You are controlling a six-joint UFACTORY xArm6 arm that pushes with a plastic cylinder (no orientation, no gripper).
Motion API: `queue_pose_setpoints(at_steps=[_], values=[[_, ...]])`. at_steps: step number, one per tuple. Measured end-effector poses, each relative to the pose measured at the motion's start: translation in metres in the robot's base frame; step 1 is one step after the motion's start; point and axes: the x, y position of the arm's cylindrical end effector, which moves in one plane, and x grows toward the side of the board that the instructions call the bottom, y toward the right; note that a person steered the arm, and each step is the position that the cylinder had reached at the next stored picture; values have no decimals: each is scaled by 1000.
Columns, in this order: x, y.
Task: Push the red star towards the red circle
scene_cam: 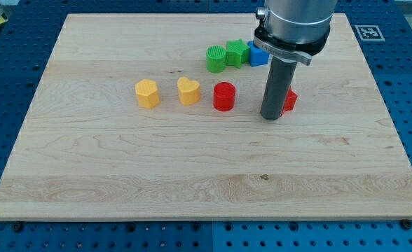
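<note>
My tool's tip (271,117) grasps nothing; it touches the small red star block (289,102), hiding its left. Next I push leftward to the red round block (224,96).

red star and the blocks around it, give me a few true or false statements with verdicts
1. My tip stands at the view's left side of the red star, hiding part of it. True.
2. The red circle lies to the view's right of the red star. False: it lies to the view's left, beyond the tip.
3. Two yellow blocks, a yellow hexagon and a yellow heart, sit in a row with the red circle. True.
4. The blue block is alone near the view's bottom. False: it sits near the view's top beside the green star and green circle.
</note>
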Motion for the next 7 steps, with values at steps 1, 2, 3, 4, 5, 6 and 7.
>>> queue_pose_setpoints(at_steps=[1, 2, 3, 4, 5, 6, 7], values=[[-6, 0], [-14, 0], [-15, 0], [24, 0], [46, -19], [46, -78], [44, -150]])
